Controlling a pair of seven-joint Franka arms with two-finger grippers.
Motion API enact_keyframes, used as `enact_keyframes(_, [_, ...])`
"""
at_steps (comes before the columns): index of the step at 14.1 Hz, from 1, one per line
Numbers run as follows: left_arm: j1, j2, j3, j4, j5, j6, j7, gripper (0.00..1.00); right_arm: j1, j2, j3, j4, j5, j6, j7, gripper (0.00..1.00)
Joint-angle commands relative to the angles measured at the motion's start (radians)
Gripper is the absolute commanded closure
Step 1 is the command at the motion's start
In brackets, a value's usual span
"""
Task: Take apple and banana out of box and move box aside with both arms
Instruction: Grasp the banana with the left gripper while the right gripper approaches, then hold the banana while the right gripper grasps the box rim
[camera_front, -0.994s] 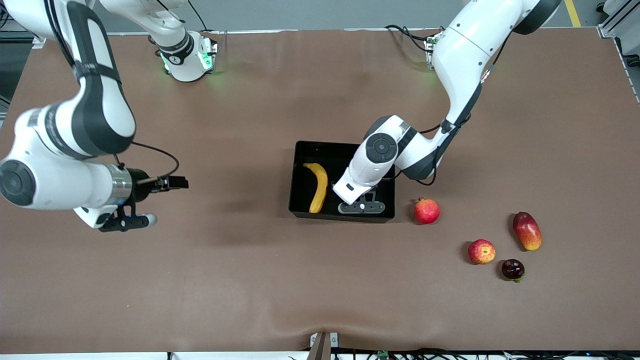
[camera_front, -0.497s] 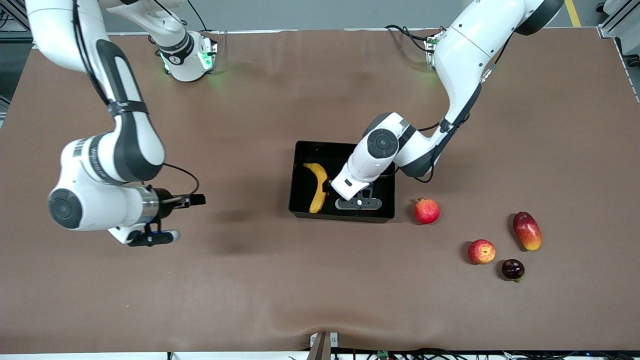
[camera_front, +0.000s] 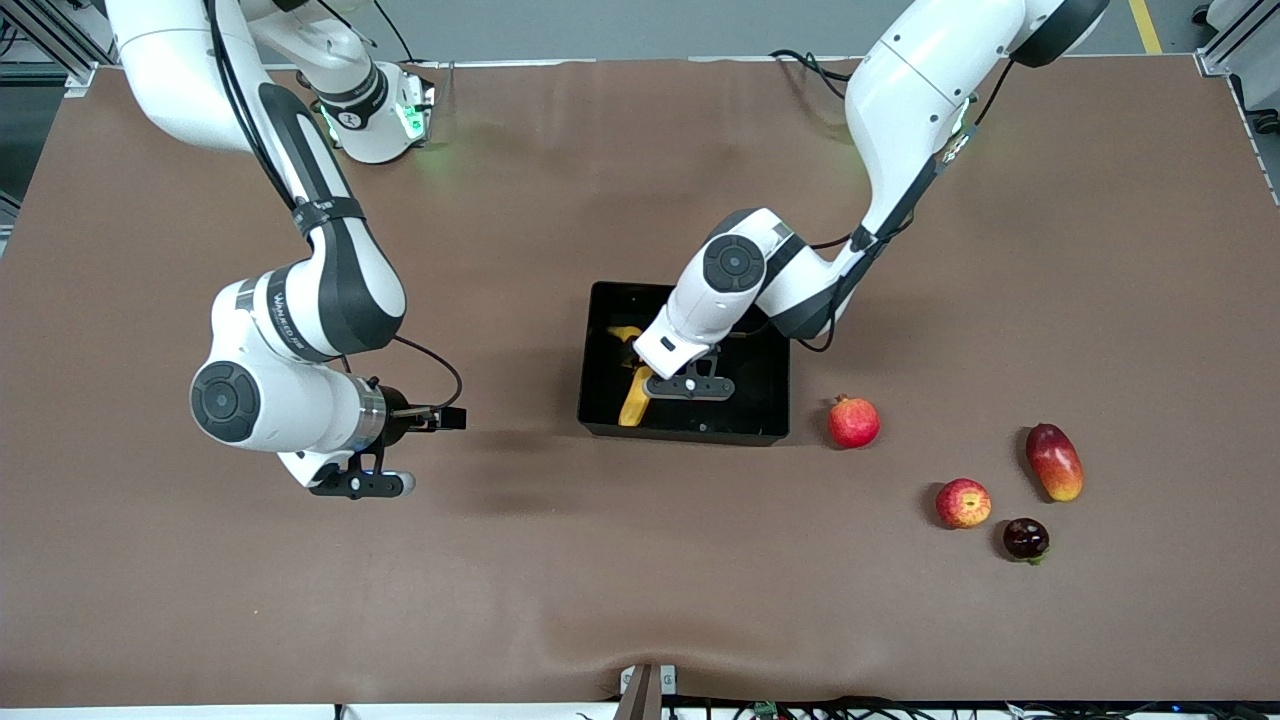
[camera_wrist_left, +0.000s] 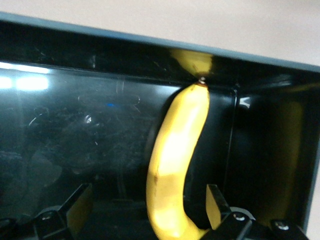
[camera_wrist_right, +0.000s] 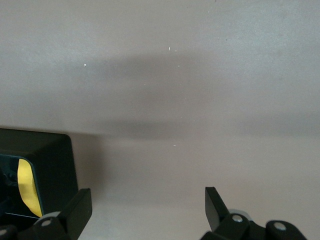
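– Box placement on the brown table (camera_front: 600, 580), clock read with twelve toward the robot bases?

– Shallow rectangular glossy black plastic tray (camera_front: 680, 432) (camera_wrist_left: 100, 55) (camera_wrist_right: 45, 150), about mid-table. Holds the long curved yellow banana (camera_front: 632, 405) (camera_wrist_left: 172, 150), lying along the tray's nine-o'clock wall, one end up against a wall near a corner.

– Left gripper (camera_front: 690, 388) (camera_wrist_left: 145, 210)?

– Down inside the tray, over the banana. Jaws spread wide, one finger on each side of the fruit, nothing pinched. Cannot tell whether a finger touches the peel.

– Right gripper (camera_front: 360, 486) (camera_wrist_right: 147, 205)?

– Out at nine o'clock from the tray, well apart from it, over bare table. Jaws gaping wide and empty; a tray corner and a sliver of banana showing at the edge of the right wrist view.

– And the small round red-and-yellow streaked apple (camera_front: 963, 503)?

– On the table at four o'clock from the tray, toward the left arm's end, untouched.

– Neighbours?

– Plain red pomegranate with a crown tip (camera_front: 853, 422) just beside the tray's three-o'clock wall, near its lower corner. Oval red-to-yellow mango (camera_front: 1054, 461) at two o'clock from the apple. Small dark purple round fruit (camera_front: 1025, 538) at four o'clock from the apple, near it, not touching.
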Motion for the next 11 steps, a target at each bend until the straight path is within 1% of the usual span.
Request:
enact_keyframes(1, [-0.01, -0.015, 0.005, -0.011, 0.01, 0.008, -0.031, 0.0, 0.031, 0.001, -0.007, -0.01, 0.013, -0.002, 0.018, 0.0])
enact_keyframes(4, [-0.023, -0.005, 0.006, -0.009, 0.013, 0.009, -0.045, 0.0, 0.069, 0.001, -0.007, -0.025, 0.01, 0.008, 0.02, 0.0])
enact_keyframes(5, [-0.028, -0.002, 0.006, -0.009, 0.015, 0.009, -0.047, 0.0, 0.074, 0.001, -0.007, -0.031, 0.01, 0.036, 0.02, 0.0])
enact_keyframes(7, [-0.034, 0.007, 0.008, -0.009, 0.015, 0.011, -0.047, 0.0, 0.076, -0.016, -0.007, -0.096, 0.01, 0.12, 0.02, 0.0])
enact_keyframes(9, [-0.034, 0.022, 0.009, -0.006, 0.017, 0.035, -0.047, 0.0, 0.095, -0.028, -0.007, -0.128, 0.01, 0.143, 0.029, 0.0])
enact_keyframes(11, [-0.036, 0.037, 0.009, -0.003, 0.017, 0.052, -0.047, 0.0, 0.124, -0.03, -0.008, -0.13, 0.002, 0.153, 0.111, 0.0])
